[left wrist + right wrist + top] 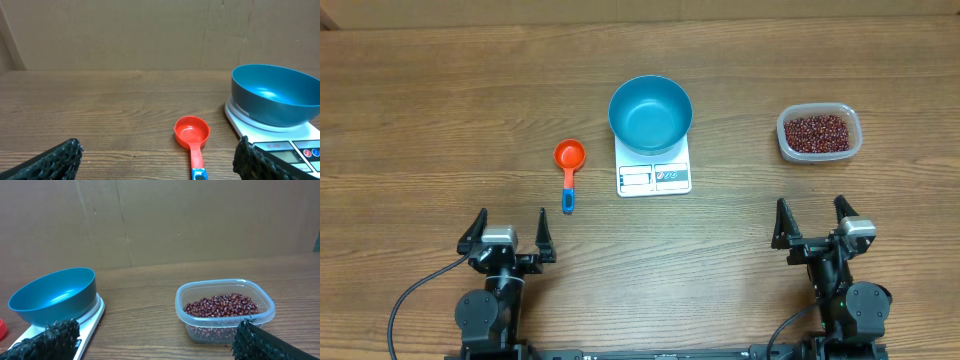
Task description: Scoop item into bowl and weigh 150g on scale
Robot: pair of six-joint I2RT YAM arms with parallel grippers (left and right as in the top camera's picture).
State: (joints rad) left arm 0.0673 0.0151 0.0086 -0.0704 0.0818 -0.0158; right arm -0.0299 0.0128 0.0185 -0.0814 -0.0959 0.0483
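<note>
left gripper (512, 216): jaws standing spread, holding nothing.
right gripper (810, 205): spread too, holding nothing.
bowl (650, 112): sitting on the scale (654, 179).
beans (818, 131): lying in the tub (784, 141) right of the scale; overhead and right wrist are showing them.
scoop (192, 135): left wrist is showing it in part.

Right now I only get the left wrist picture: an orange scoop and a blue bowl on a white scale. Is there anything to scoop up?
Observer: Yes. Red-brown beans lie in a clear tub to the right of the scale, apart from it.
Visitor: Is anything in the bowl yet?
Observer: No. From overhead the bowl is bare to the bottom.
Visitor: And the other arm?
Observer: The right gripper is open on the near side of the tub, holding nothing.
</note>
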